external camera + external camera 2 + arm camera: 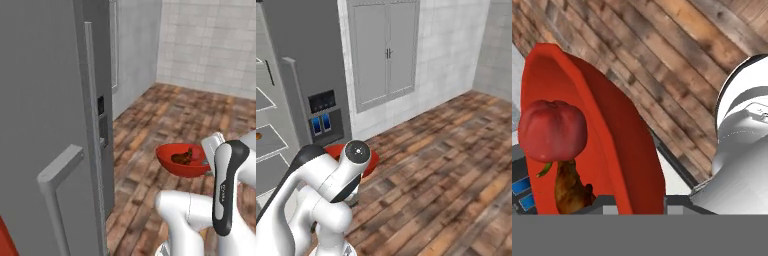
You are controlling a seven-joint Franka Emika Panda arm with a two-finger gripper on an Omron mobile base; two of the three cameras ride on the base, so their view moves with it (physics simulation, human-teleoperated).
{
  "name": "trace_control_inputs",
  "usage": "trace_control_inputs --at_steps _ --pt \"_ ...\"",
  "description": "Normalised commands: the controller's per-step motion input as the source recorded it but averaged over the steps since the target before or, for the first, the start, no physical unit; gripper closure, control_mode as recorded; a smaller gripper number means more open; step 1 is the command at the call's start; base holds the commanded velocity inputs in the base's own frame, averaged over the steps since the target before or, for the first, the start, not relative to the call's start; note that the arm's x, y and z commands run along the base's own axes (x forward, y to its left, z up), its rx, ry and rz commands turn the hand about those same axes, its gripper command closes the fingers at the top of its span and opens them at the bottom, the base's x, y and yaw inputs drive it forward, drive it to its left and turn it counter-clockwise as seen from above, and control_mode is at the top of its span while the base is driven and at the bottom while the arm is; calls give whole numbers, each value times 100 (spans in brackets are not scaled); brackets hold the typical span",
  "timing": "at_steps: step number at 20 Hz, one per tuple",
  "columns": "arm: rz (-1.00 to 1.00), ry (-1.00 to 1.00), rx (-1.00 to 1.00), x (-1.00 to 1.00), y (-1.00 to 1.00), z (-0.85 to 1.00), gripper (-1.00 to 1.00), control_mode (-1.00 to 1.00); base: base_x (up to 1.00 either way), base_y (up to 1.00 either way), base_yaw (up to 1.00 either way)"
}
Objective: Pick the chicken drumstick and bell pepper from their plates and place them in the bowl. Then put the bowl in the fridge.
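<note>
The hand view showed the bell pepper [552, 131] above the chicken drumstick [569, 190] inside the glossy red bowl [619, 150]. The tool [207, 161] was clamped on the bowl's three-o'clock rim, above the floor [165, 115], beside the fridge [45, 100].

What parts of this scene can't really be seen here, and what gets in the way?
- Pepper: clear in the hand view; in the left base view it blends with the red bowl beside the brown drumstick.
- Bowl in the right base view: mostly behind the white arm; a red sliver shows.
- Pincer: its tips show on either side of the bowl's rim in the hand view.
- Fridge shelves: cut off by the right base view's left edge.
</note>
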Motion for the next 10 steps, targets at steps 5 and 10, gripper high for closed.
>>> trace_control_inputs --at_steps 5,10 --pt "0 0 0 0 0 0 100 100 58 0 54" --pt "0 0 0 0 0 0 100 100 53 -3 57"
